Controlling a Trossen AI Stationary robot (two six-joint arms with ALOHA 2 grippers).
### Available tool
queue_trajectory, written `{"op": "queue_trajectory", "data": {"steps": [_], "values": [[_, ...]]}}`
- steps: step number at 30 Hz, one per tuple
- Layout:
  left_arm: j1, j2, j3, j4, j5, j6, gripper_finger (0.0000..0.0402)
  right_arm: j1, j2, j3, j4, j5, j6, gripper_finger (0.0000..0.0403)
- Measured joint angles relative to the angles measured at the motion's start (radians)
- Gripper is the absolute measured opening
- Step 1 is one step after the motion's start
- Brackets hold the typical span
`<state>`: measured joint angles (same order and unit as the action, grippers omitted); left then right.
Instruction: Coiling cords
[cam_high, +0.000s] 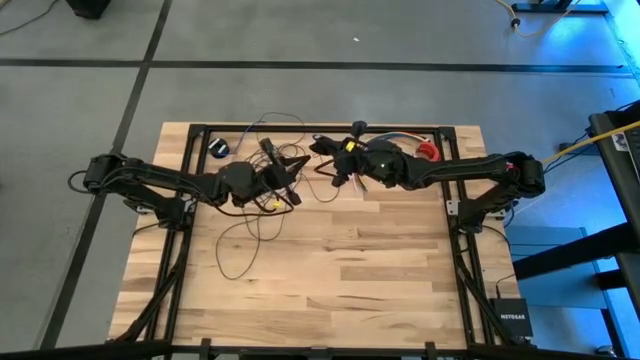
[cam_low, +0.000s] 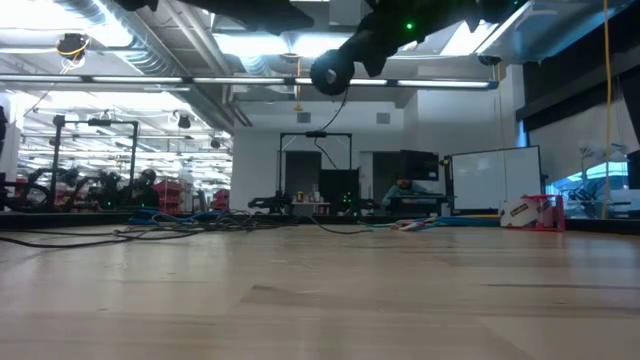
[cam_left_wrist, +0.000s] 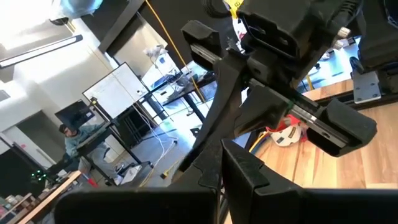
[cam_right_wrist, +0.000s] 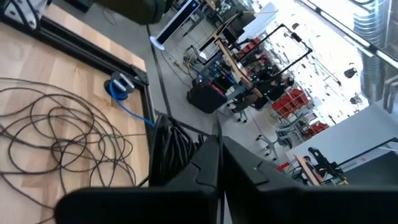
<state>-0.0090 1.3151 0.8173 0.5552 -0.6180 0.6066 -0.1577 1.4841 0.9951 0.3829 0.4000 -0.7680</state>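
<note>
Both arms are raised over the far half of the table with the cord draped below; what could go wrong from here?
1. The left hand and right hand sit close together, so they could collide.
2. The cord lies in loose overlapping loops; lifting it might tangle them or drag them against the table frame.

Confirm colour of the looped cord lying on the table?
Dark brown-black. The cord shows best in the right wrist view, looped over the light wooden table.
</note>
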Motion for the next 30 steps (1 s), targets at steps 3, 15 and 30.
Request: {"op": "queue_trajectory", "data": {"steps": [3,15,30], "values": [[0.0,0.0,0.0,-0.011,0.0,-0.016,0.0004,0.0,0.0,0.0,0.006,-0.018,0.02,0.0031],[0.042,0.0,-0.026,-0.124,0.001,-0.094,0.0004,0.001,-0.104,0.002,0.027,-0.129,0.107,0.0039],[0.116,0.0,-0.026,-0.263,0.056,-0.279,0.0004,0.001,-0.107,0.001,-0.118,-0.099,0.095,0.004]]}}
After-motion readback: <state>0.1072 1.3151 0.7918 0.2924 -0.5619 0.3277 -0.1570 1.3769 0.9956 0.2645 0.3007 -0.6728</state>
